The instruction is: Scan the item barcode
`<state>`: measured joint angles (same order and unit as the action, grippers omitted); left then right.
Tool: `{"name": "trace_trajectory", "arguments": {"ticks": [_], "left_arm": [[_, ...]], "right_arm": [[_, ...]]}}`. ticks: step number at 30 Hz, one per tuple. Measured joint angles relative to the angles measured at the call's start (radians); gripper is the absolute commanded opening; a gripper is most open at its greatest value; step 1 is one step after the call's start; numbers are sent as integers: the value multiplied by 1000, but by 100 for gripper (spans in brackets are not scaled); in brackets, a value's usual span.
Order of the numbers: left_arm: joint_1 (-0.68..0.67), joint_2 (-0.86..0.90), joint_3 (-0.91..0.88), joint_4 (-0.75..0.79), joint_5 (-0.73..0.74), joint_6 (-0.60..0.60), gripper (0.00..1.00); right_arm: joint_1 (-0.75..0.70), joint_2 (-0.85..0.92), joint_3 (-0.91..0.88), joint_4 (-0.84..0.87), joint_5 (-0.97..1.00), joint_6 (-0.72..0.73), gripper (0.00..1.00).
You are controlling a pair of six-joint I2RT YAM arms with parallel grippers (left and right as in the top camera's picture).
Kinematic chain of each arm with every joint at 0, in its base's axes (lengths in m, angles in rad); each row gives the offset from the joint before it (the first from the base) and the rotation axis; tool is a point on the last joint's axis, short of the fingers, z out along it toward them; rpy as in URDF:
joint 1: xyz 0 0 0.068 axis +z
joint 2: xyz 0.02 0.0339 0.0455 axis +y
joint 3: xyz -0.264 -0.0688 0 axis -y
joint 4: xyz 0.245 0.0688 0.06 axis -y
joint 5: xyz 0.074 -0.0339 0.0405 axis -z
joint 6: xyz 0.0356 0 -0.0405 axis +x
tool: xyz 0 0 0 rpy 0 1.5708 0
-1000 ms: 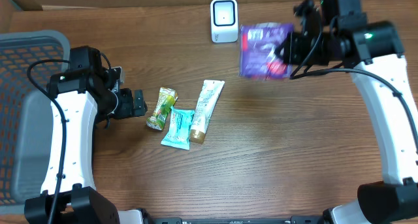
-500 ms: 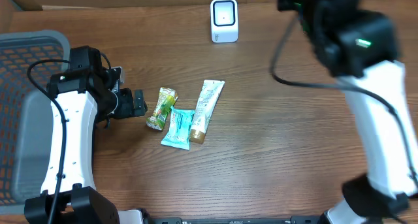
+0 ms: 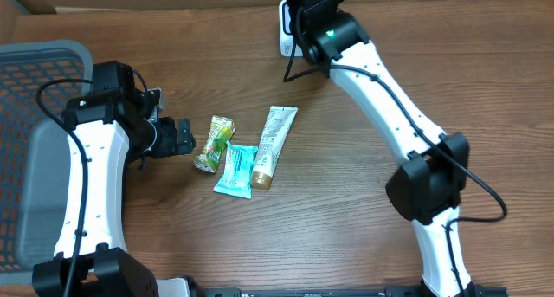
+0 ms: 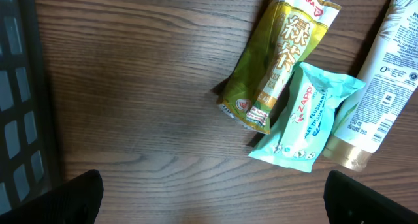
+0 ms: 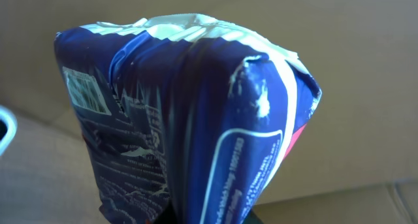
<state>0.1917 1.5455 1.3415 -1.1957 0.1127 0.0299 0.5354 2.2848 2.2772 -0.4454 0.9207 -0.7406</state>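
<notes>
Over the far edge of the wooden table (image 3: 346, 202), the right gripper (image 5: 202, 217) is clenching the blue packet (image 5: 189, 132) upright near the white scanner (image 3: 285, 37). Its barcode (image 5: 85, 90) is sitting upper left and probably needs turning scannerward.

Dark blue crinkly packet (image 5: 189, 139), standing up tall, white crimped top edge, small barcode (image 5: 83, 90) at ten o'clock, pink patch at three o'clock, white scanner (image 3: 284, 39) at the table's twelve o'clock, mostly hidden
</notes>
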Motion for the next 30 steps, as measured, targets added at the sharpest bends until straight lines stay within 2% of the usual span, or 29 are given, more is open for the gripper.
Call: {"name": "trace_trajectory", "arguments": {"ticks": [9,23,30], "left_arm": [[0,0,0,0,0,0,99],[0,0,0,0,0,0,100],[0,0,0,0,0,0,99]], "right_arm": [[3,140,-4,47,-94,-173,4],[11,174,-30,120,-142,-207,4],[12,174,-30,95,-119,-207,4]]}}
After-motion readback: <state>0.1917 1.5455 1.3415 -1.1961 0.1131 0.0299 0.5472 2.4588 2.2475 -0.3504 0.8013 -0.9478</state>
